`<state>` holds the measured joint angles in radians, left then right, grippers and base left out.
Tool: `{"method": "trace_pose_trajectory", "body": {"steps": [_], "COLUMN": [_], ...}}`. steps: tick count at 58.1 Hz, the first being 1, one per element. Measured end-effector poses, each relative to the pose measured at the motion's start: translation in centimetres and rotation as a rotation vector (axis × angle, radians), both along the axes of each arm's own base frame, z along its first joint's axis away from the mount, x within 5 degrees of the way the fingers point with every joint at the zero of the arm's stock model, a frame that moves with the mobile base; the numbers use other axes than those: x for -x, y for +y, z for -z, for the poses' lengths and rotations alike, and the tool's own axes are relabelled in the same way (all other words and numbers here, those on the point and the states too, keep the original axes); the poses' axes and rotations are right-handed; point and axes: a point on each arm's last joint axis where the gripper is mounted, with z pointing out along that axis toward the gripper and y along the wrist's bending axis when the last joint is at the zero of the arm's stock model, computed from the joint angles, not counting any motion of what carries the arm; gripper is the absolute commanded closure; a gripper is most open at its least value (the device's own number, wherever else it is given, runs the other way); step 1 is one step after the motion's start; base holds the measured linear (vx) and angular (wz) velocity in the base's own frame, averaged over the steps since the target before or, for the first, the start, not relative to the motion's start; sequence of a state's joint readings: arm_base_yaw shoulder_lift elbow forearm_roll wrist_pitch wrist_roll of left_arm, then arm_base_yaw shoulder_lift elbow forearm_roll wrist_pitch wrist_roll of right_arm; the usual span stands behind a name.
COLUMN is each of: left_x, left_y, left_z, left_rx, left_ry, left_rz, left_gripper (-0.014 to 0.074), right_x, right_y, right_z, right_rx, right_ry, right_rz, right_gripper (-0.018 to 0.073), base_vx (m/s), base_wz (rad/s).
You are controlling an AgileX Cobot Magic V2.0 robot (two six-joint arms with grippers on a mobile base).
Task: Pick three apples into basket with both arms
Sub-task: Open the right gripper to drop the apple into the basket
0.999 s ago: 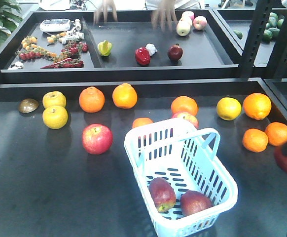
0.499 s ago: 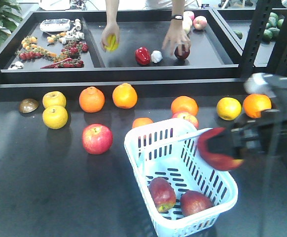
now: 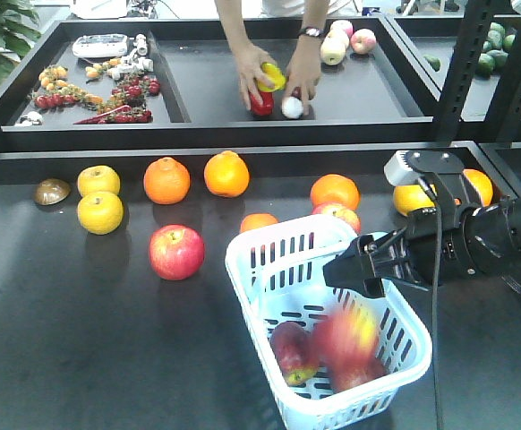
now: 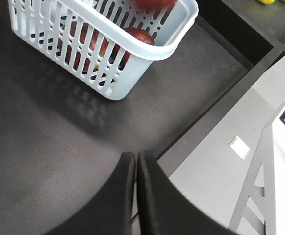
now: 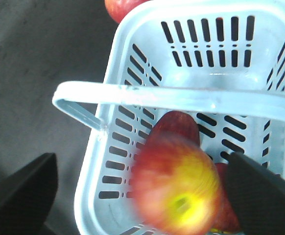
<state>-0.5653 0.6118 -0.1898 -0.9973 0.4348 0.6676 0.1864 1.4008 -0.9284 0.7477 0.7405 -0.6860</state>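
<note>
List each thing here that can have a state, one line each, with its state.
Right gripper: open, above the basket.
Left gripper: shut, empty, above bare table.
Falling apple: blurred, mid-drop into the basket.
Two apples in the basket: resting on its bottom.
Basket: upright, handle raised.
Red apple on the table: loose, left of the basket.

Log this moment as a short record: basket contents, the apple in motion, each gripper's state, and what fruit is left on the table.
basket: holds two dark red apples
third apple: blurred, apparently falling into the basket
right gripper: open above the basket, holding nothing
left gripper: shut, empty, over bare table beside the basket
table fruit: red apple, oranges, yellow citrus
</note>
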Motion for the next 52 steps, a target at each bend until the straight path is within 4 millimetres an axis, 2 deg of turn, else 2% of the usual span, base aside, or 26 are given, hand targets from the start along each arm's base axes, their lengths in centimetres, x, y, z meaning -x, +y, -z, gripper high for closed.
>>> {"method": "trace_pose_trajectory", "body": {"steps": [7, 13, 17, 21, 26, 29, 38, 45, 52], "left_x": [0.0, 0.0, 0.0, 0.0, 0.0, 0.0, 0.0, 0.0, 0.0], "left_y": [0.0, 0.0, 0.0, 0.0, 0.0, 0.0, 0.0, 0.0, 0.0], "left_z": [0.0, 0.0, 0.0, 0.0, 0.0, 0.0, 0.0, 0.0, 0.0], "left_rx": [0.000, 0.000, 0.000, 0.000, 0.000, 0.000, 0.000, 0.000, 0.000], "left_ry": [0.000, 0.000, 0.000, 0.000, 0.000, 0.000, 0.000, 0.000, 0.000], "left_rz": [0.000, 0.000, 0.000, 0.000, 0.000, 0.000, 0.000, 0.000, 0.000], "left_gripper": [0.0603, 0.0603, 0.0603, 0.0603, 0.0603, 0.0603, 0.0603, 0.0603, 0.0603], "right_x": [0.0, 0.2, 0.5, 1.0, 2.0, 2.9, 6.9, 11.3, 15.3], "right_y": [-0.1, -0.1, -0.1, -0.1, -0.2, -0.4, -1.1, -2.1, -3.0], "right_z": [0.1, 0.2, 0.3, 0.0, -1.2, -2.2, -5.4, -4.7, -2.5], "right_rx": [0.014, 0.028, 0.038, 0.052, 0.062, 0.068, 0.061, 0.065, 0.084], "right_ry": [-0.002, 0.010, 0.026, 0.030, -0.006, -0.041, -0.180, -0.272, -0.336], "right_rz": [-0.007, -0.026, -0.057, -0.095, -0.134, -0.147, -0.165, -0.148, -0.144], "right_gripper": [-0.0113, -0.0019, 0.0097, 0.0255, 0.0487, 0.0576, 0.0569, 0.0568, 0.0568], "base_vx": [0.00, 0.00, 0.00, 0.00, 0.00, 0.00, 0.00, 0.00, 0.00], "base_wz": [0.00, 0.00, 0.00, 0.00, 0.00, 0.00, 0.00, 0.00, 0.00]}}
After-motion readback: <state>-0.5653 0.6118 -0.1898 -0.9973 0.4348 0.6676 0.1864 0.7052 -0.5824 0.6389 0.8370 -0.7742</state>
